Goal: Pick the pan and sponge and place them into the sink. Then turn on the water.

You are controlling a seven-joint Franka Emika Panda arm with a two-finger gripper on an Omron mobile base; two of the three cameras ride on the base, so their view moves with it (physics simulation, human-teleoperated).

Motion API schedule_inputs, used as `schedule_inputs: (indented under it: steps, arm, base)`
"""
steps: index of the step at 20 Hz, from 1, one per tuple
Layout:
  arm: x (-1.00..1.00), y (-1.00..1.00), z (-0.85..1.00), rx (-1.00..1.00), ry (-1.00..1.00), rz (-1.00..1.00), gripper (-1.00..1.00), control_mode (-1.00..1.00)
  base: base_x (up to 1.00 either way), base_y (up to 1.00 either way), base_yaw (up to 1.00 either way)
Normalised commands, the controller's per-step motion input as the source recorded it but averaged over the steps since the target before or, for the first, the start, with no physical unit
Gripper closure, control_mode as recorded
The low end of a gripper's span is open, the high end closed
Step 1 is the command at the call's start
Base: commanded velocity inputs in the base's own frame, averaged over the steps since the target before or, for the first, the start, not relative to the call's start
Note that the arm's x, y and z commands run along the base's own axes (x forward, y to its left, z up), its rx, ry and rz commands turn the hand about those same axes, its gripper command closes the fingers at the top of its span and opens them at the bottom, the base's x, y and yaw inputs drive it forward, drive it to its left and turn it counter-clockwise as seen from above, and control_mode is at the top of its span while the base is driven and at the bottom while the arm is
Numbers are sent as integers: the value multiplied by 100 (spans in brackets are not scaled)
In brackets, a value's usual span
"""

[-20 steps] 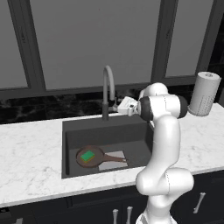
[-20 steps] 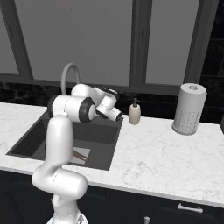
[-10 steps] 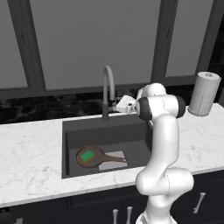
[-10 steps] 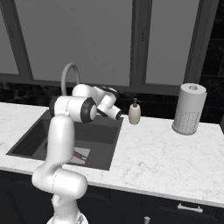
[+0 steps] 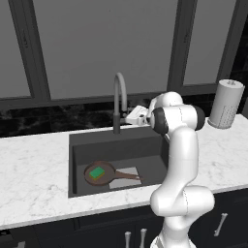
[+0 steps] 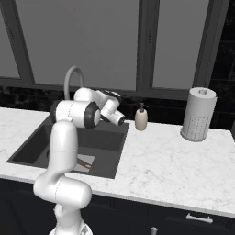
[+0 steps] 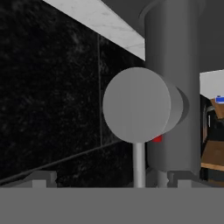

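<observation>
Down below the pincer [image 5: 130, 117] and off to one side, the big dark sink [image 5: 145, 147], sunk in the white marble table [image 5: 34, 179]. Inside the sink, the brown pan [image 5: 99, 173], flat on the bottom, its long thin handle pointing back toward the arm's side. On top of the pan, the small green sponge [image 5: 98, 172]. Both already in the sink, so only the water step left, going by how things lie.

Right in front of the pincer, very close, the tall grey faucet [image 5: 117, 99]. In the hand view, the faucet's thick stem [image 7: 175, 65] standing upright, and the round end of its small side lever [image 7: 136, 105] dead ahead, sticking out toward the camera. A thin rod under the round end, with a little red mark [image 7: 157, 138] beside it. Next move likely a small push or nudge on that lever.

Pincer itself: tips hard to see, so cannot tell how far open or closed. Nothing seen held. Touching the lever or just short of it: cannot tell.
</observation>
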Motion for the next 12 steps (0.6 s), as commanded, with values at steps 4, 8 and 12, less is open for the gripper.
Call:
schedule_inputs:
  steps: [4, 8, 12]
  arm:
    - [29, 0, 0, 0, 0, 0, 100, -100]
    - [31, -3, 0, 3, 0, 0, 100, -100]
    - [29, -24, 0, 10, 0, 1, 100, -100]
  base:
    - [0, 0, 0]
    - [0, 0, 0]
    - [0, 0, 0]
